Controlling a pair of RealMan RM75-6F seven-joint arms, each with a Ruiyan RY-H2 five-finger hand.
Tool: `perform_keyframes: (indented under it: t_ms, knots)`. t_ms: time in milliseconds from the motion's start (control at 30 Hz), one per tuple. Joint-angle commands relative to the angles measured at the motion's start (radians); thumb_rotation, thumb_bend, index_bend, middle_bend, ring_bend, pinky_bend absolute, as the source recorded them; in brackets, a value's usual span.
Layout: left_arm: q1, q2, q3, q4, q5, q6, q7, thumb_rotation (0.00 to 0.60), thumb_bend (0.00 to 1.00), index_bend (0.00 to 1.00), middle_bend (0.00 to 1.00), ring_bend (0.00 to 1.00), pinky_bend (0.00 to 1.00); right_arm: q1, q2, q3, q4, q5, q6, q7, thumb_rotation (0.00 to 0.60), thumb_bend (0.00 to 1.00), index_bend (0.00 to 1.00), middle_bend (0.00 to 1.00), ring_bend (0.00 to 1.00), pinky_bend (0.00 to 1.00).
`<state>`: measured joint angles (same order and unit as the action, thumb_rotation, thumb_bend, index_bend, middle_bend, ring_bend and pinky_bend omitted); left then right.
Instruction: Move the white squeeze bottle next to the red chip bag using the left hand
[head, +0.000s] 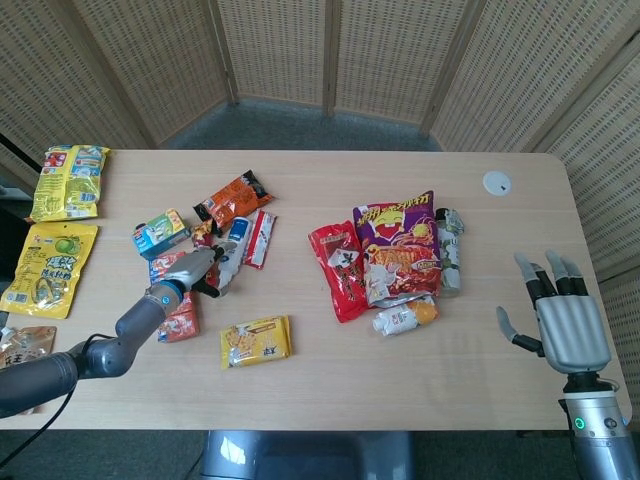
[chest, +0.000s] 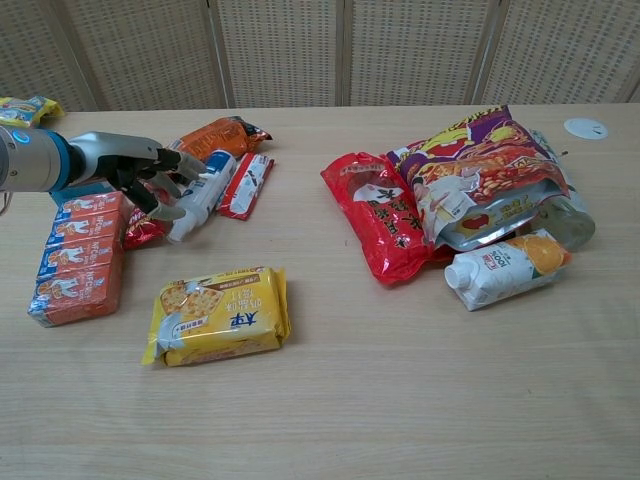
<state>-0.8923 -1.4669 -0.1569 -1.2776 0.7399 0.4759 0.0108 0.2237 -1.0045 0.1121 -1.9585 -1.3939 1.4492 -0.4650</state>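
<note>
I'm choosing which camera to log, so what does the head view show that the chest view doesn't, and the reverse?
Only the head view shows the right hand, open over the table's right end, and the yellow snack bags at the far left. The chest view adds no object of its own, only a closer look. Both show the left hand at the white squeeze bottle, the red chip bag and the yellow cracker pack.

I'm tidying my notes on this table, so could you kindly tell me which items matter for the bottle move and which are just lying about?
Belongs to the job:
white squeeze bottle
red chip bag
left hand, its fingers at the bottle

Just lying about:
yellow cracker pack
orange snack bag
purple chip bag
juice carton
right hand, open and idle
</note>
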Motion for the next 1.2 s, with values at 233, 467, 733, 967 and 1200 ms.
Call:
perform_keyframes:
  t_ms: [233,467,733,967,1200]
  knots:
    - [-0.029,-0.078,-0.009,0.074,0.003,-0.025,-0.037,0.557,0.43,0.0,0.02,0.19,0.0,-0.004,0.004,0.002,-0.009,0.002,0.0,-0.007,0.07,0.44,0.0,0.24,0.0,0.0]
    - [-0.05,-0.134,-0.052,0.102,0.044,-0.063,-0.098,0.557,0.43,0.0,0.03,0.19,0.0,-0.011,0.006,0.003,-0.012,0.004,0.004,-0.011,0.072,0.44,0.0,0.24,0.0,0.0]
    - [-0.077,-0.192,-0.098,0.135,0.084,-0.087,-0.157,0.558,0.43,0.0,0.03,0.19,0.0,-0.023,0.015,0.003,-0.013,-0.001,0.015,-0.003,0.07,0.44,0.0,0.24,0.0,0.0]
    - [-0.066,-0.182,-0.126,0.103,0.17,-0.042,-0.182,0.555,0.43,0.0,0.05,0.18,0.0,-0.032,0.022,0.002,-0.013,-0.007,0.023,0.009,0.069,0.44,0.0,0.24,0.0,0.0]
    - [-0.059,-0.111,-0.072,0.088,0.353,0.112,-0.044,0.548,0.43,0.0,0.06,0.11,0.0,-0.03,0.016,0.002,-0.007,-0.014,0.015,0.016,0.069,0.44,0.0,0.24,0.0,0.0]
